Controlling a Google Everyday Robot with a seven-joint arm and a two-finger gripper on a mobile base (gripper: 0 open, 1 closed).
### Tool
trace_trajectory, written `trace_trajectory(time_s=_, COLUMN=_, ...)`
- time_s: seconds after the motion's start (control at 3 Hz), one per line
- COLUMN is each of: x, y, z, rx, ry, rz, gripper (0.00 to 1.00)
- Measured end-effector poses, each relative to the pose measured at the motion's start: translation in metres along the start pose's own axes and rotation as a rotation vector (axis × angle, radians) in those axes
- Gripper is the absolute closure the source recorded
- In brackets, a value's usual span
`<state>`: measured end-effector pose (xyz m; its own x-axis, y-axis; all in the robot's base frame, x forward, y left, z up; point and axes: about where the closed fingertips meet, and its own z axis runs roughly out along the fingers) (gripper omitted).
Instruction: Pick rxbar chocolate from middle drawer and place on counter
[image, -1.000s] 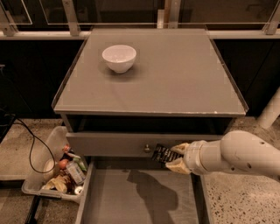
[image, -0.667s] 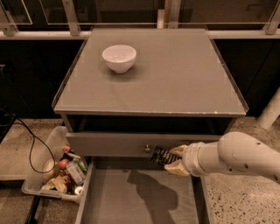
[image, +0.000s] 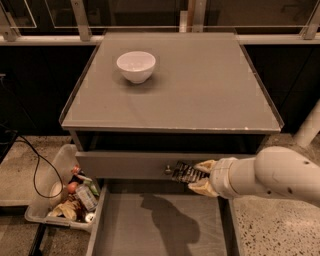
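**Rxbar chocolate (image: 184, 173) pinched above middle drawer (image: 160, 227)**

One rxbar chocolate is clamped between the two tan fingers (image: 204, 165) of the single gripper (image: 199, 176). The gripper hangs over the back of the one open middle drawer, just below the grey table's (image: 200, 90) front edge and beside a knobbed drawer front (image: 125, 165). One white bowl (image: 136, 65) sits near the table's back left corner. One clear bin (image: 56, 167) of packets rests on the speckled floor (image: 272, 227).

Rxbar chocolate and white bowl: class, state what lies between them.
Camera view: the gripper holds the rxbar chocolate before the knobbed drawer front, above the middle drawer. Between bar and white bowl: that drawer front, a dark gap, then bare counter.
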<state>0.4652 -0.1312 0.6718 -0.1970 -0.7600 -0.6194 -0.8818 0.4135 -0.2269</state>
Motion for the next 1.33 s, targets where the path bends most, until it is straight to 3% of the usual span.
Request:
trace_trajectory(time_s=0.67, x=-0.092, y=-0.035, z=-0.116, rx=0.190, ry=-0.021, rz=-0.171, gripper=1.00)
trace_trajectory(time_s=1.0, x=-0.116, y=-0.057, z=-0.152, rx=0.234, ry=-0.059, rz=-0.203, gripper=1.00)
trace_trajectory(time_s=1.33, x=-0.138, y=-0.102, z=-0.168, rx=0.267, ry=-0.111, rz=-0.207, gripper=1.00)
